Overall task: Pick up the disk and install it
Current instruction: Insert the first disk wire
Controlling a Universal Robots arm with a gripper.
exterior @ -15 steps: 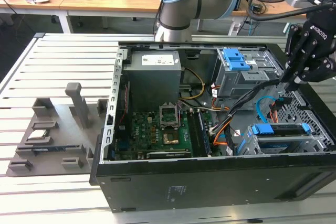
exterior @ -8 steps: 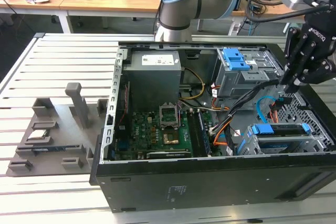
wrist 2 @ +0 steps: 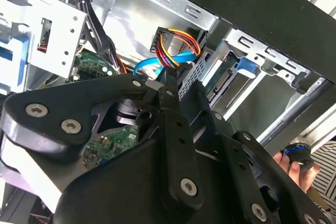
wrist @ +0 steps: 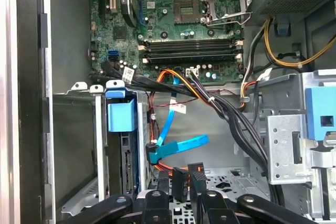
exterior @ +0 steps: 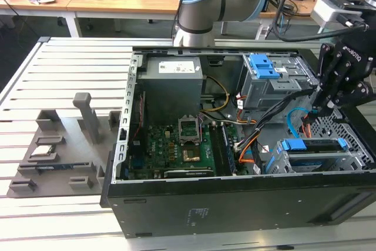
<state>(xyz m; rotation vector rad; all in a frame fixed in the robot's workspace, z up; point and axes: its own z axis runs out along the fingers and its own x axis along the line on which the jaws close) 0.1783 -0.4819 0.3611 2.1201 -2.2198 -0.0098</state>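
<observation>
Sitting on edge in the grey drive cage [exterior: 354, 158], at the lower right of the exterior view, is the disk [exterior: 311, 144]. Its blue bracket faces up, and afaict it's already slid into its slot. In the first wrist view the disk [wrist: 122, 119] shows mostly as the blue tab, with a thin strip of drive edge under it.

Handling guess: stiff metal slab, fairly dense for its size, smooth sides so prob a bit slippery. It won't like knocks, and the label face and connector end aren't places to squeeze. Best hold imo is across the blue bracket or the two long edges.

The gripper [exterior: 320, 110] hangs just above the cage at the exterior view's right, over the loose cables. In the first wrist view the gripper [wrist: 184, 203] is right by the blue data cable [wrist: 181, 146] and some black connectors. It's partly open, but I can't tell whether it has hold of anything.

Counts:
- 1 disk
- 1 gripper
- 2 blue-tabbed bays: the cage, plus an upper bay [exterior: 264, 66] further back
- 1 blue data cable
- 1 open computer case [exterior: 235, 210]

There's also a person's hand [wrist 2: 296, 169] holding something small and dark in the second wrist view, outside the case.
</observation>
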